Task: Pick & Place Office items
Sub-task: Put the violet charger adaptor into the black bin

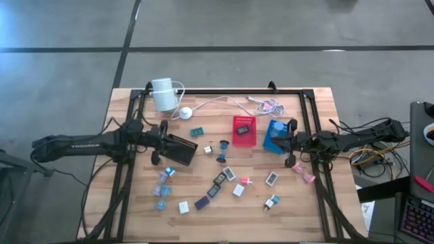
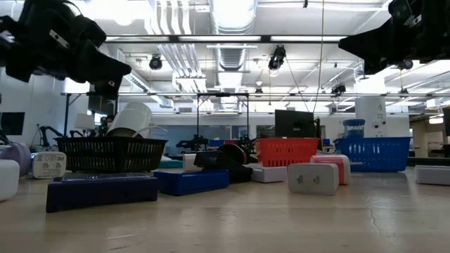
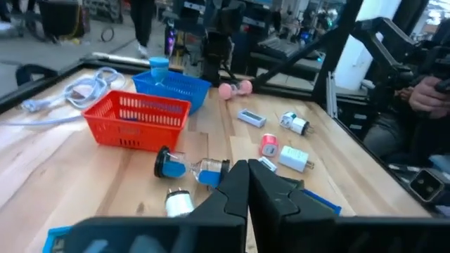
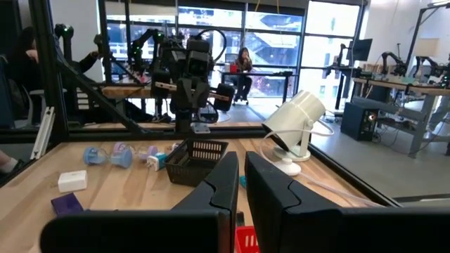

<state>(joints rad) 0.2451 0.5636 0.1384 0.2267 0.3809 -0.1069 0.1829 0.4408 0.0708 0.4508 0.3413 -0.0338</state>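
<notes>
Left gripper [image 1: 165, 146] pinched shut over the black tray [image 1: 180, 149], holding nothing seen. Right gripper [image 1: 290, 140] shut too, beside the blue tray [image 1: 274, 137]. Office items [image 1: 218, 184] spread loose across the table [image 1: 325, 102], probably waiting for sorting. Too tiny to name each piece.

The office items [image 1: 218, 181] lie loose on the wood below my arms: small white, teal, pink, purple and black pieces, flat or tilted, mostly apart. A pink pair sits at four o'clock; one dark piece at twelve o'clock.
</notes>
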